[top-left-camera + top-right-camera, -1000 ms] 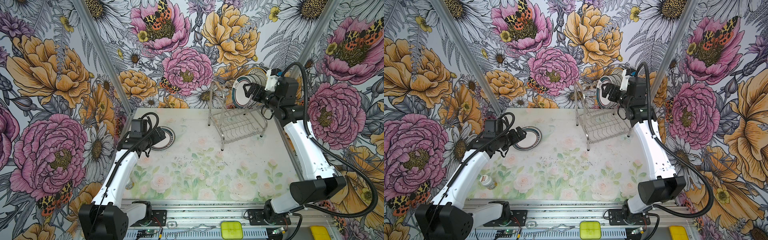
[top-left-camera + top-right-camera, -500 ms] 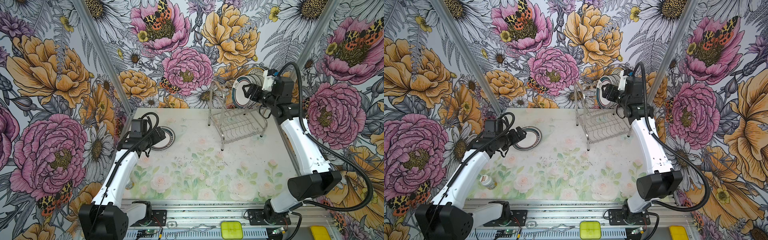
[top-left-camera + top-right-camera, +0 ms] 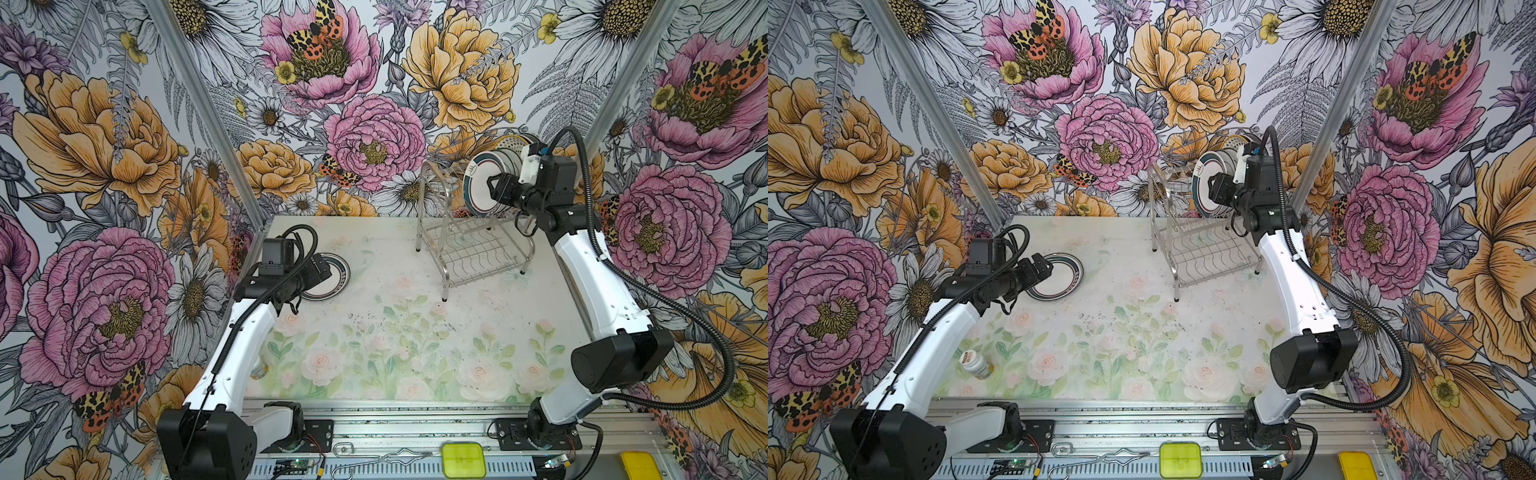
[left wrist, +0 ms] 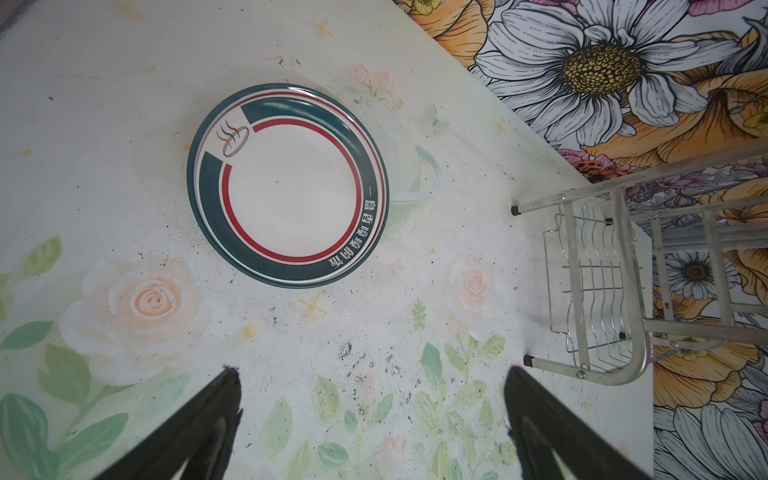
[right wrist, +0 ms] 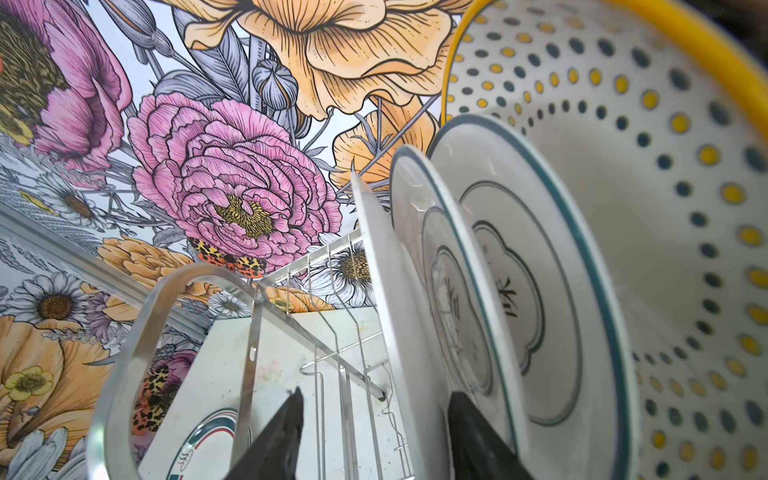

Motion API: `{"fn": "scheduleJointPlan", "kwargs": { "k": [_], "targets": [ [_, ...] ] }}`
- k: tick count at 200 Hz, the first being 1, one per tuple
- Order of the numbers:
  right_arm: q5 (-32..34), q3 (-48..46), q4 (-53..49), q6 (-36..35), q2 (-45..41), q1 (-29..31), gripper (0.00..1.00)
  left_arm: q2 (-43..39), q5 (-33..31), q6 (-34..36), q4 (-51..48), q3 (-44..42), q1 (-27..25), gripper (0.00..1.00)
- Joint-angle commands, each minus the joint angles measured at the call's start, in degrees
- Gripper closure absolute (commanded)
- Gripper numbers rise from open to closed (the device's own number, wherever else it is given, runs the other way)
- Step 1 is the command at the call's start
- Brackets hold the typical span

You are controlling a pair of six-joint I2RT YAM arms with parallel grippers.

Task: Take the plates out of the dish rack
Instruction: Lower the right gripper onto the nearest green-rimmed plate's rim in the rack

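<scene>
The steel dish rack [image 3: 469, 249] stands at the back right of the table, with several plates upright at its right end. The front plate [image 5: 382, 270] is white with a dark green and red rim [image 3: 478, 187]. Behind it come two green-lined plates [image 5: 540, 291] and a dotted, yellow-rimmed one [image 5: 644, 166]. My right gripper [image 5: 376, 409] straddles the front plate's edge, one finger in front and one behind, with a gap still showing on the front side. Another green-rimmed plate [image 4: 291, 187] lies flat at the table's left. My left gripper [image 4: 372, 374] hovers open and empty beside it [image 3: 322, 270].
A small bottle [image 3: 974, 363] lies near the front left, beside the left arm. The rack's arched hoop [image 5: 137, 332] and wire dividers stand close to my right fingers. Flowered walls close in the back and both sides. A yellow-green box [image 3: 463, 459] sits on the front rail.
My right gripper's jaws have narrowed around the front plate's edge, and the wrist has pushed slightly further in at the rack. The left arm and the plate on the table have not moved.
</scene>
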Motion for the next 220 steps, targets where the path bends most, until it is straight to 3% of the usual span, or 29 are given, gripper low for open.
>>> {"fn": "scheduleJointPlan", "kwargs": {
  "k": [1,23,140,220],
  "targets": [
    [2.4,0.2,0.1,-1.5,0.5,0.0,0.47,-0.5,0.9,0.1,0.0,-0.8,-0.7,0.01],
    [3.0,0.1,-0.1,-2.2,0.7,0.3,0.54,-0.6,1.0,0.1,0.0,-1.0,-0.9,0.01],
    [7.7,-0.5,-1.7,-4.6,1.9,2.9,0.65,-0.4,0.9,0.1,0.0,-1.7,-1.1,0.01],
    [12.1,-1.9,-2.6,-7.4,1.4,4.6,0.79,-0.9,0.9,0.3,0.1,-2.2,-0.9,0.01]
  ]
}}
